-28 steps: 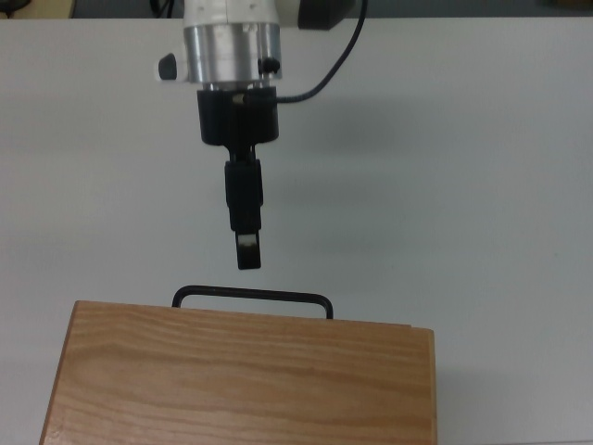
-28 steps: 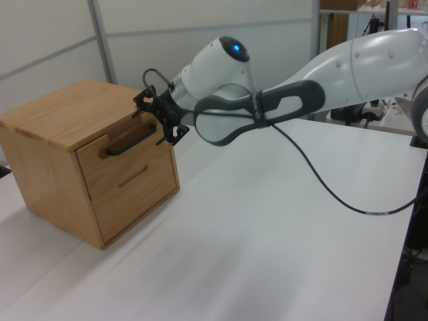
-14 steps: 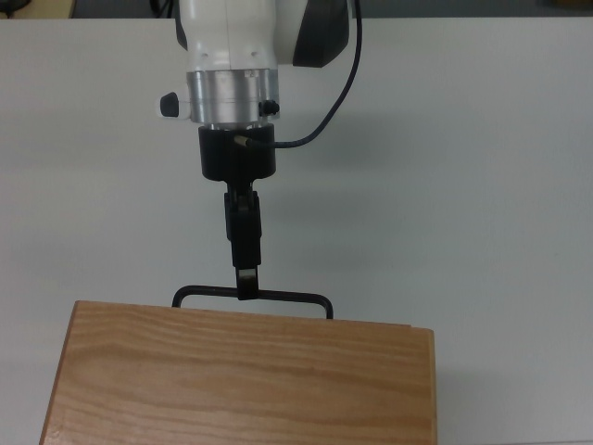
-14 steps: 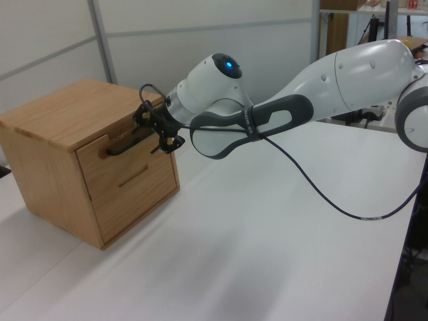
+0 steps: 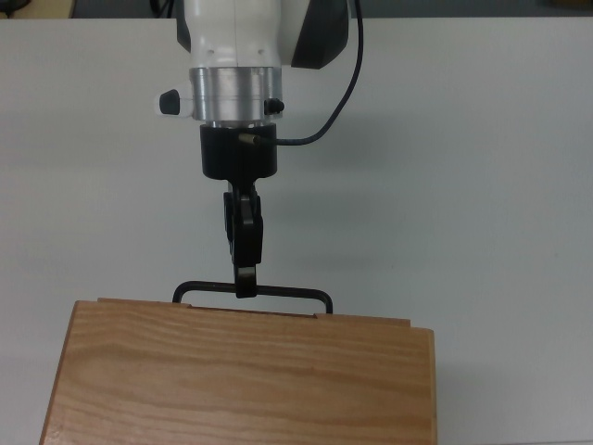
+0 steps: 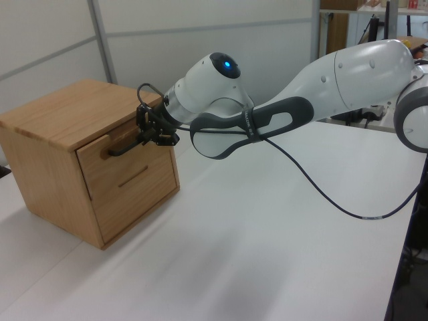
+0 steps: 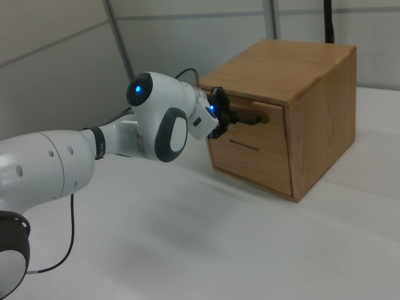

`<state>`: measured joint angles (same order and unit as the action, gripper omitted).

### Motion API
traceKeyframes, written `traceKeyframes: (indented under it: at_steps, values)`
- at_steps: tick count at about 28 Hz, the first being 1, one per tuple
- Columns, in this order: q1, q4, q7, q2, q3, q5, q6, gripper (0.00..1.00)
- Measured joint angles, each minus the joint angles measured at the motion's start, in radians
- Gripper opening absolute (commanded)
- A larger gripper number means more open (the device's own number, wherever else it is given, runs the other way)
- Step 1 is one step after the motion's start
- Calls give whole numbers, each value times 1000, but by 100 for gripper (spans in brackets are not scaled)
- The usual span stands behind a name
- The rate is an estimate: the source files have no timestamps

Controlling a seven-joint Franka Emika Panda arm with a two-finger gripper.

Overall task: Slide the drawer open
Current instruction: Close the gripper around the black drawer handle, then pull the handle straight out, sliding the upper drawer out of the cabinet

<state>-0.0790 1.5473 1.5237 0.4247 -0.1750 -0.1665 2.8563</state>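
Roughly: grip made, pull barely begun.

- White surface: only the cabinet stands on it, at the left view's far left, at the top view's near edge.
- My arm reaches in from the left view's right, stretched low across the surface, wrist pointing at the cabinet front.
- Cabinet top is fixed and not my target.
- Drawer: upper part of the cabinet front, just under the top. In the top view a thin strip of its front panel shows beyond the cabinet top's edge, so I judge it a sliver out at most. No view shows the inside of the tray. Call it effectively closed.
- Handle: thin black bar across the drawer front, standing off the panel. I'm on it a little left of its middle in the top view.
- Jaws: clamped on the handle, one finger above the bar and one below as the left view shows it. The top view shows them stacked, so the gap isn't visible there.

Done: approach, alignment, grasp.
Left: nearly the whole travel. That means a straight pull away from the cabinet front, then release. Risk, my guess: an off-centre grip could skew the drawer or drag the whole cabinet.
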Motion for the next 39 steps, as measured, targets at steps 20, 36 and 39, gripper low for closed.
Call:
traceKeyframes:
  at_steps: [20, 36, 39]
  values:
    - [5, -39, 0, -61, -9, -8, -297, 0]
    - [0, -30, 0, -163, -7, 34, -663, 0]
    - [0, -14, 0, -186, -7, 35, -724, 0]
